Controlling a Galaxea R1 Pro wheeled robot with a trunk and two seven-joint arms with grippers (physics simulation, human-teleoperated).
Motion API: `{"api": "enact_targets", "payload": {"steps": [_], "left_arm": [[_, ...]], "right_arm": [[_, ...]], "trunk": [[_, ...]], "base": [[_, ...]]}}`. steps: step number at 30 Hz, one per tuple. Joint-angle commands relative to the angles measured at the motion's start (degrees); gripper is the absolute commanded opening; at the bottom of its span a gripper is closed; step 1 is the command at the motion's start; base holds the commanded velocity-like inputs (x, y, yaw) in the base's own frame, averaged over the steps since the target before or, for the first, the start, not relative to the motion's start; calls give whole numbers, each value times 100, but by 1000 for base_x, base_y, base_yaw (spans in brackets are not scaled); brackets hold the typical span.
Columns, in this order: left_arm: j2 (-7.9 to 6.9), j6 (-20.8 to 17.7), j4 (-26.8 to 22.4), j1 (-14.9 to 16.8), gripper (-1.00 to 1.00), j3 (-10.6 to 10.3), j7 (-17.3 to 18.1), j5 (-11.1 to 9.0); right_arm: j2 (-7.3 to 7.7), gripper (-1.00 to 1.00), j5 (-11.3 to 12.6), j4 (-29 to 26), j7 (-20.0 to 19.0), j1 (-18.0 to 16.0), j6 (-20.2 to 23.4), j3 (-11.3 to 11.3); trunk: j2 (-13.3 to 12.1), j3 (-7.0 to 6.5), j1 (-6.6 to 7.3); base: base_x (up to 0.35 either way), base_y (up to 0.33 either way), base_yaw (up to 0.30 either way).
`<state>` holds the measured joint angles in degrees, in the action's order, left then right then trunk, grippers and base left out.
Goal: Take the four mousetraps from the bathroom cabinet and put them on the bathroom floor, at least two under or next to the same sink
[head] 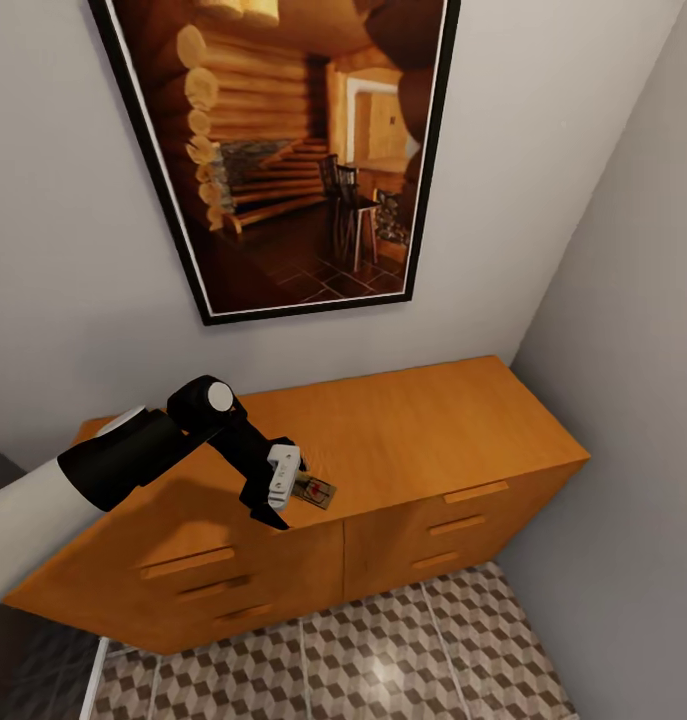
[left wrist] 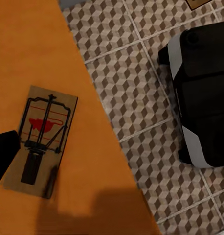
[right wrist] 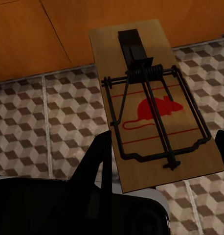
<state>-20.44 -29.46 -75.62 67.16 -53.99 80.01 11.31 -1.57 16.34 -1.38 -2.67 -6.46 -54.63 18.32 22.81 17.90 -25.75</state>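
Left tool point(head: 279, 487) hung over the front edge of the cabinet point(head: 413, 440), near the middle of its length, arm reaching in from the left. A mousetrap point(head: 313, 491) lay flat on the cabinet top, close to that front edge, touching or just beside the tool's tip on the side toward the cabinet's right end. From the left wrist view the same mousetrap point(left wrist: 41, 139) sat on the orange wood a little in from the edge, with one dark finger point(left wrist: 4, 154) at its long side. I saw no second finger, so I could not tell whether the left tool stood apart or together; it did not look clamped on the board.

Judgement: the trap being so near the edge suits a pickup from the front, since the fingers can come at the thin board from the side rather than from above.

Right wrist view: the right tool point(right wrist: 166, 152) carried a second mousetrap point(right wrist: 153, 105), red mouse mark up, wire bar and spring facing the camera. One dark finger point(right wrist: 100, 159) pressed the board's long side, a sliver of the other showed at the far side; the tool was clamped on it. Board held level over the patterned bathroom floor point(right wrist: 48, 122), cabinet front beyond it. Judgement: held flat, ready to be lowered onto the tiles.

Framed cabin picture point(head: 283, 150) on the wall above.
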Motion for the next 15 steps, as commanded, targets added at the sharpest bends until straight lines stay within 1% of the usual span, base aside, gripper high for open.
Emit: {"api": "enact_targets", "payload": {"steps": [1, 5, 15], "left_arm": [[-4, -59, -7, 7, 100, -9, 23, 20], [-5, -60, -5, 7, 100, -19, 23, 20], [-56, -60, -2, 6, 100, -16, 23, 20]], "right_arm": [[-1, -100, 70, 6, -33, -5, -22, 31], [-1, -100, 71, 6, -34, -4, -22, 34], [-1, -100, 70, 6, -33, -5, -22, 34]], "trunk": [[10, 10, -3], [10, 10, -3], [10, 10, -3]], "base": [[0, 114, 0], [0, 57, 0], [0, 7, 0]]}}
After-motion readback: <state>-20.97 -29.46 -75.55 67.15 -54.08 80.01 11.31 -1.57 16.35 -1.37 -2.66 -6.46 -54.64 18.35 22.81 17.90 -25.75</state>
